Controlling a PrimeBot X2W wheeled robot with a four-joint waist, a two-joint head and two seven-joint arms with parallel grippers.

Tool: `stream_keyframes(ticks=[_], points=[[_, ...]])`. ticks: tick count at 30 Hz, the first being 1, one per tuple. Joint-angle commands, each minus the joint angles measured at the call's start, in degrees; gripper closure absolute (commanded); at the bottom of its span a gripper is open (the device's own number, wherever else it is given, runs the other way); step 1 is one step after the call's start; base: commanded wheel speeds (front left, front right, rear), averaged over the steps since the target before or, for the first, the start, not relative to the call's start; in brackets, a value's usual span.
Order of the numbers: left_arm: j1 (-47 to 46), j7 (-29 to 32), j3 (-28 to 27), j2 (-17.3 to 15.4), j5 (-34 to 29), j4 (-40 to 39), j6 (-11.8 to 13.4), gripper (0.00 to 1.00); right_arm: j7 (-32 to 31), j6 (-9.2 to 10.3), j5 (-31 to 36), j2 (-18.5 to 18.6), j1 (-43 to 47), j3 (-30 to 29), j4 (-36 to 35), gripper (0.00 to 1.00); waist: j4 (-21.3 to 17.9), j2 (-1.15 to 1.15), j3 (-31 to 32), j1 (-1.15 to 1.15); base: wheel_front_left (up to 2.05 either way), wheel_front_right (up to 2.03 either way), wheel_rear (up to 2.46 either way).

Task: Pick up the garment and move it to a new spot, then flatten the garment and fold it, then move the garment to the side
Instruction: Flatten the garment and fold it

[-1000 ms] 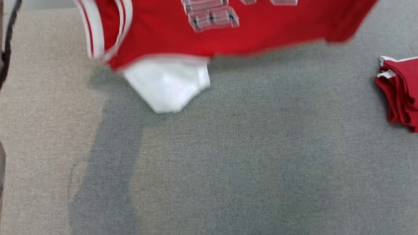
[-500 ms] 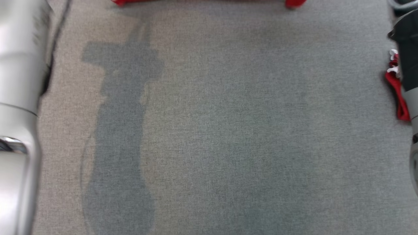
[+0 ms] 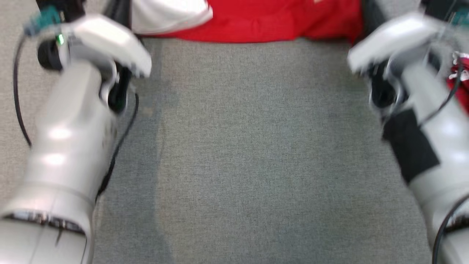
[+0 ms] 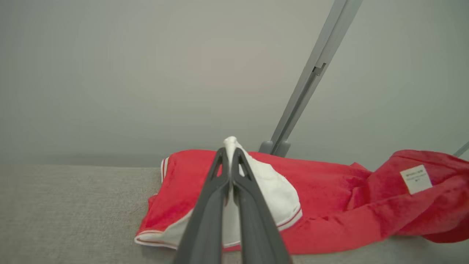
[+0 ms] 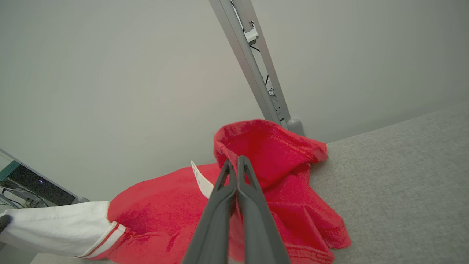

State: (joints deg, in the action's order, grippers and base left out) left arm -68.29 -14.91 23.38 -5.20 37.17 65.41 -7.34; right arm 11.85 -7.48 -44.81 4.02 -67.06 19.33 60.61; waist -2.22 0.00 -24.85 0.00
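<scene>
L gripper grips garment at white sleeve; R gripper prob. hem.

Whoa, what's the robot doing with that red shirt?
The robot is holding a red shirt with both arms. Its left jaws are pinched shut on the white sleeve, and its right jaws are shut on a bunched red edge. The shirt lies crumpled at the far end of the grey table, not flat or folded yet. More red cloth shows off to the right.
</scene>
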Motion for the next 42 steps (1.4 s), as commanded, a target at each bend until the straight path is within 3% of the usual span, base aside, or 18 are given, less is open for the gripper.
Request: stream_keyframes(ticks=[1,10,17,23,29,35,42], points=[[5.0,-0.31,-1.25,-1.5,0.88,-3.76,-0.23,1.0,1.29,-0.03,-2.59,1.47,6.28,2.11,-3.02,1.0,0.2,0.0,1.17,0.0,0.0,0.0,0.0],[29.17,-0.3,-7.95,-3.9,-3.37,-21.25,-0.17,1.0,3.38,-0.03,-11.77,5.81,28.2,6.73,-15.61,1.0,0.09,0.0,6.17,0.0,0.0,0.0,0.0],[48.76,-0.3,-14.81,-3.68,-7.82,-37.28,1.0,1.0,3.36,-0.03,-12.45,8.46,43.78,4.06,-27.36,1.0,0.02,0.0,11.22,0.0,0.0,0.0,0.0],[63.19,0.07,-15.76,-3.84,-9.08,-48.95,4.63,1.0,3.38,-0.03,-12.78,9.84,55.64,1.58,-33.51,1.0,1.05,0.0,15.75,0.0,0.0,0.0,0.0],[75.72,5.81,-15.7,-4.83,-9.73,-63.04,9.75,1.0,2.43,-0.03,-9.69,11.57,66.1,-1.94,-39.04,1.0,1.88,0.0,19.32,0.0,0.0,0.0,0.0],[86.22,13.09,-14.58,-5.84,-10.39,-76.16,14.38,1.0,-2.47,-0.03,-3.44,10.66,75.65,-9.3,-44.65,1.0,2.32,0.0,22.19,0.0,0.0,0.0,0.0],[92.04,18.36,-12.61,-5.91,-11.14,-85.08,17.34,1.0,-12.58,-0.03,5.5,3.72,85.08,-20.3,-56.3,1.0,2.79,0.0,22.94,0.0,0.0,0.0,0.0]])
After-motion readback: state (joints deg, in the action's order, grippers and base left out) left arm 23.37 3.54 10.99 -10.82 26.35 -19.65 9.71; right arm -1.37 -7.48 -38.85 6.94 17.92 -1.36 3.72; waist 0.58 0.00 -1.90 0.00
